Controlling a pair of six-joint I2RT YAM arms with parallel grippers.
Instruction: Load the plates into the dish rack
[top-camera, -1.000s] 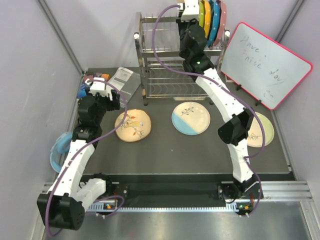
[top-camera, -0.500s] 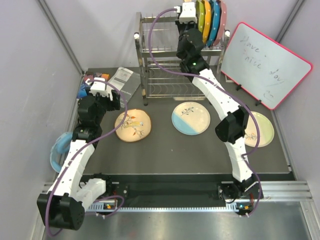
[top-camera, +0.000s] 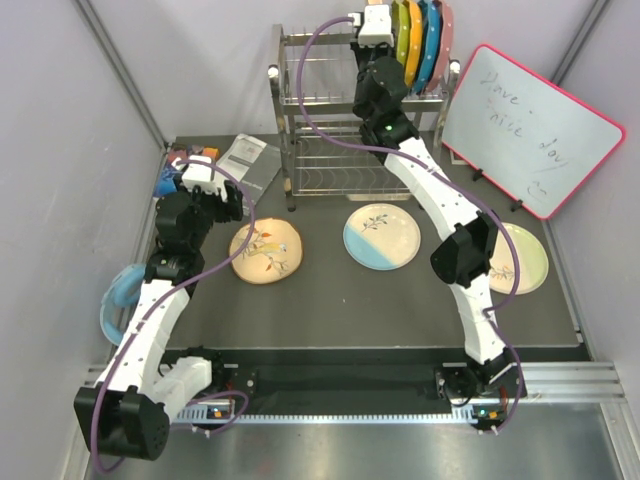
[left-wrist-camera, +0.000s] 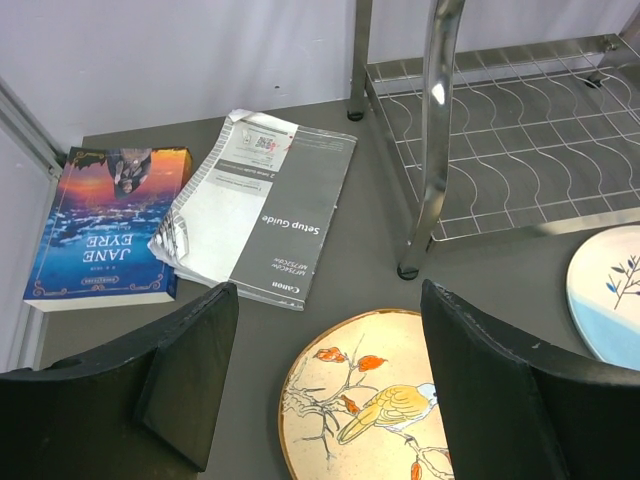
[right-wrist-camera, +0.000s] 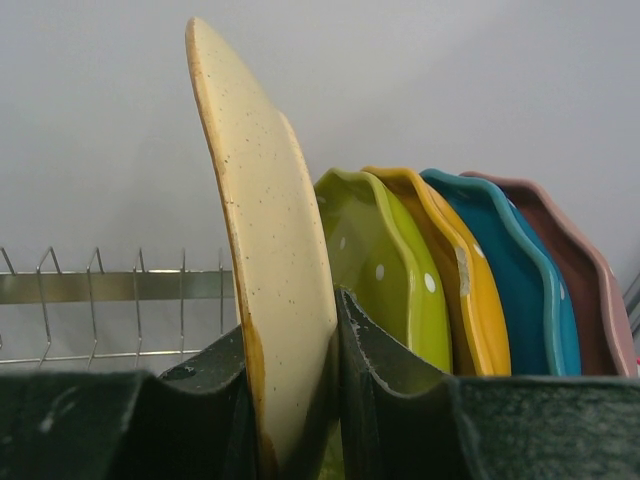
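Right gripper (right-wrist-camera: 292, 405) clamped on cream speckled plate (right-wrist-camera: 268, 230) with orange-brown rim. Plate held upright on edge, slightly tilted, at top tier of dish rack (top-camera: 318, 105), just beside green plate (right-wrist-camera: 385, 270). Yellow plate (right-wrist-camera: 455, 280), blue plate (right-wrist-camera: 535, 300), pink plate (right-wrist-camera: 595, 300) ranked beyond. Seated in slot or not: cannot tell.

Left gripper (left-wrist-camera: 328, 300) jaws wide apart, empty, above orange-tinted bird plate (left-wrist-camera: 365, 400).

Bird plate, half-blue plate (top-camera: 381, 237), pale plate (top-camera: 528, 262) lie flat on table (top-camera: 330, 300) before rack.
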